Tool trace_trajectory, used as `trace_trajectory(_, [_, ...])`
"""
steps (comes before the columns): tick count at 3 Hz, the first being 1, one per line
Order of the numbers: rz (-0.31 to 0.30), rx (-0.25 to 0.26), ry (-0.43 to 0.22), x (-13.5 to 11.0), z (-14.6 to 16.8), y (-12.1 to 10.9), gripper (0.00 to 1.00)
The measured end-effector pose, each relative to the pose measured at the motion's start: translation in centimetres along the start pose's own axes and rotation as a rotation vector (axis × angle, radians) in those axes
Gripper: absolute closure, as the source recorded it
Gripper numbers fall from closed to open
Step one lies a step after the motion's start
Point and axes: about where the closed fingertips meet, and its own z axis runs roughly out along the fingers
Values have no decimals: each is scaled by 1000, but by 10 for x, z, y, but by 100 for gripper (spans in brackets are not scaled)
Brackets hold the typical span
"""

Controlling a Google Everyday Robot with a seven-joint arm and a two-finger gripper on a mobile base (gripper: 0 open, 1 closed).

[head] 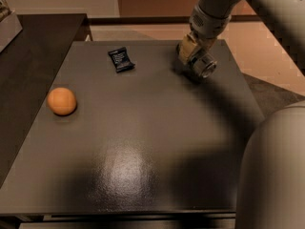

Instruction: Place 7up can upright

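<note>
Nearest, at 5 o'clock: the robot's pale rounded body [274, 175], filling that corner and overlapping the bench's edge.

Bench [143, 142]: dark grey, matte, with a soft patch of glare on the near half.

Orange [62, 100] at 9 o'clock, sitting alone near the left edge, well apart from everything else.

Packet [121, 59] at 11 o'clock: small, black, flat on the bench, turned a little askew.

Hand [196, 60] at 1 o'clock, low over the far right part of the bench, near the back edge. It is clenched around the can [206, 67], with tan fingers [187, 48] on the can's far-left side. The can is not upright: it is tipped over, its shiny round end facing toward 5 o'clock and slightly up. Only that end and a sliver of the side show; the rest is buried in the hand. Cannot tell whether the can touches the bench. A dark shadow lies just beneath it.

Arm [214, 8] comes down to the hand from 1 o'clock, out of the top right corner.

Farthest back: a darker counter [33, 46] adjoining the bench at 10 o'clock.
</note>
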Motion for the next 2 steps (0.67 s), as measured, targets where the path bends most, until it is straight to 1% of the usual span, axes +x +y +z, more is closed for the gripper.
trace_trajectory(1, [-114,-75,-148,0,-17,21,100])
trace_trajectory(2, [-205,-153,-311,4,-32,39,100])
